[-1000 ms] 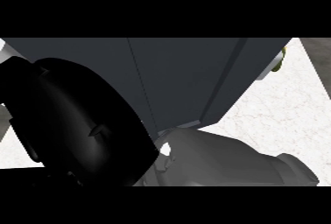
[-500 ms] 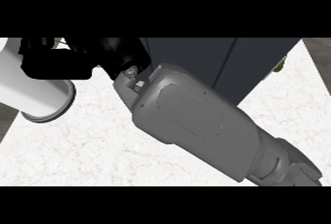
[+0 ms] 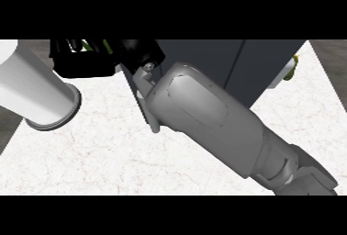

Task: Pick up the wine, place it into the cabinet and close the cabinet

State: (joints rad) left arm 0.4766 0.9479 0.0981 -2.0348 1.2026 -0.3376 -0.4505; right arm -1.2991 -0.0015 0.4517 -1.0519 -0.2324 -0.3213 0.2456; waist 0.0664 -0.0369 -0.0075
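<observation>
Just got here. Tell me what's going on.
The robot's right forearm comes in from the lower right across the white marble counter, its black hand up at the near corner of the dark grey cabinet. Green slivers show at the hand, perhaps the wine bottle, mostly hidden. Whether the cabinet is shut cannot be told.

One head view, looking steeply down.
Close over the counter [image 3: 102,156], cabinet [image 3: 203,59] at the top edge; a forearm [image 3: 210,119] from lower right fills the middle.
</observation>
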